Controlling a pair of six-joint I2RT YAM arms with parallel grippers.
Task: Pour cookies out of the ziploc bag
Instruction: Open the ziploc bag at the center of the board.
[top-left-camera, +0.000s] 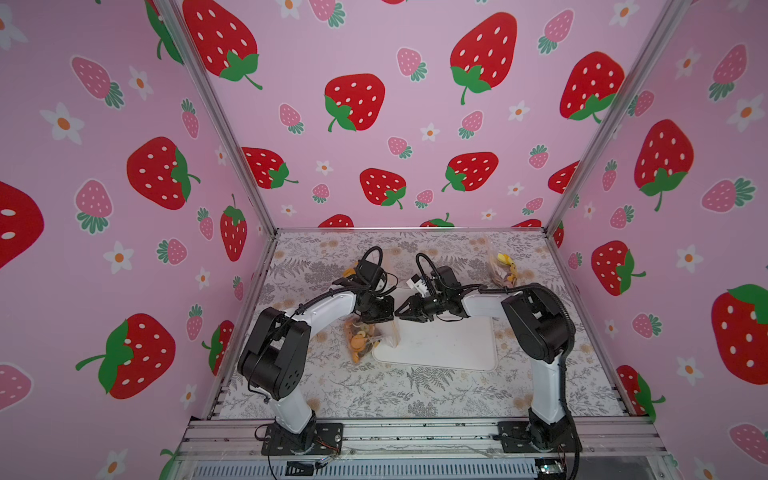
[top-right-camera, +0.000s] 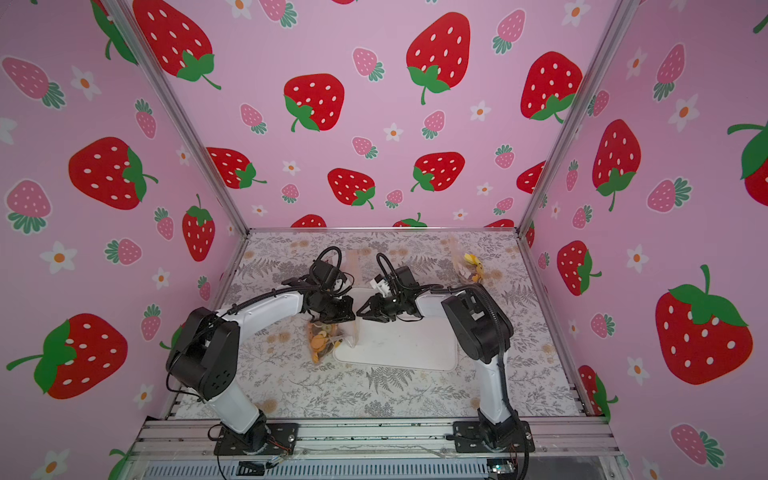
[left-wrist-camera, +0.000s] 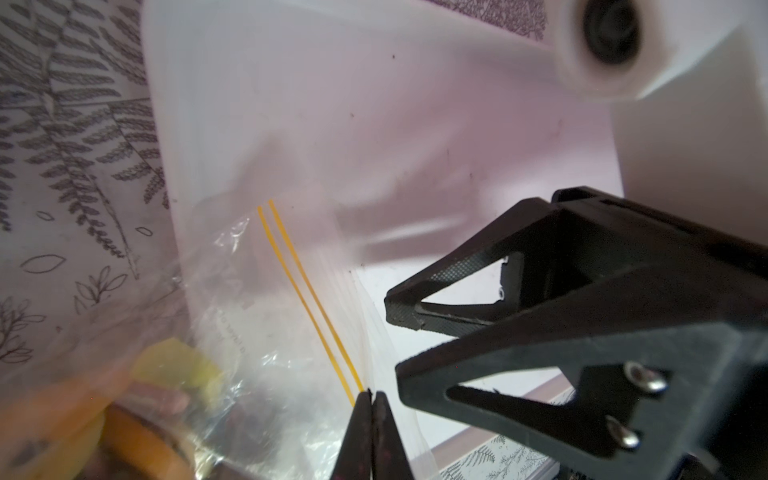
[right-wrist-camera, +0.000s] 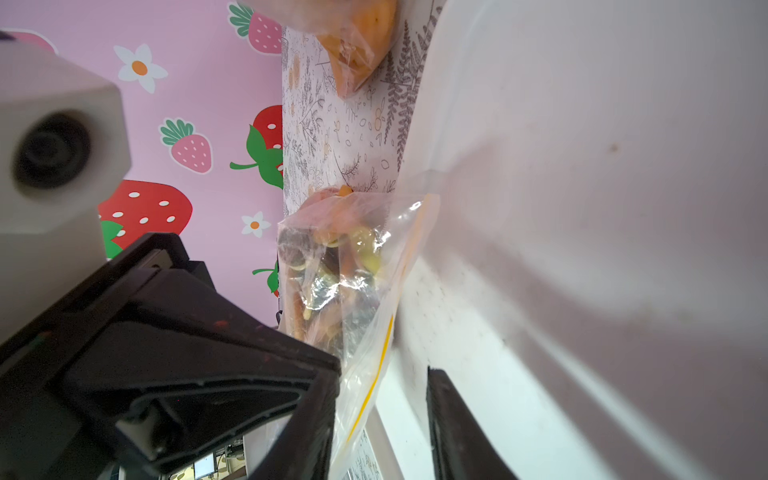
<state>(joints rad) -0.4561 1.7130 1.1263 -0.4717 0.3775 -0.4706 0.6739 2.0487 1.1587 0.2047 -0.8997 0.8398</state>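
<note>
My left gripper (left-wrist-camera: 370, 399) is clamped on the zip edge of the bag (top-left-camera: 365, 337), which lies at the edge of the white tray (top-left-camera: 453, 349), cookies (top-left-camera: 358, 342) inside. My right gripper (right-wrist-camera: 382, 372) holds its jaws apart around the mouth; next, I judge, it must close and pull.

cookies (left-wrist-camera: 137, 436) blurred, prob. orange, bag (left-wrist-camera: 270, 332) partly cropped

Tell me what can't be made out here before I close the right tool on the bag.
- Ziploc bag seal: too small in the top views, beside the left tool; the wrist views don't show whether it is parted.
- Cookies: blurred in the left wrist view, shapes unreadable.
- Far bag: contents too small in the top views.
</note>
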